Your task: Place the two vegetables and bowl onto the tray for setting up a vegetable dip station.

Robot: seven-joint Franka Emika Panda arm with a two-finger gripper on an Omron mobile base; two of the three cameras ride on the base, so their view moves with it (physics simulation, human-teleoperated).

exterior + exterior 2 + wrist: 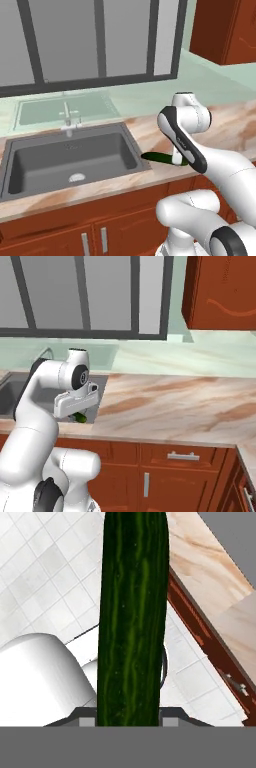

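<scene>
A slim dark green cucumber-like vegetable [159, 158] hangs above the counter's front edge, just right of the sink. My gripper [80, 415] is shut on it, with the hand pointing downward. In the hand view the vegetable [132, 622] runs lengthwise up the middle from between the fingertips, over the white tiled floor below. From the right base view only a short green end [79, 417] peeks out under the hand. The bowl and the tray are out of view.
A dark grey sink [30, 172] with a faucet [67, 117] is set in the marble counter [175, 401] to the left. Brown cabinets run below the counter, and an upper cabinet [220, 291] hangs at the right. A window spans the back wall.
</scene>
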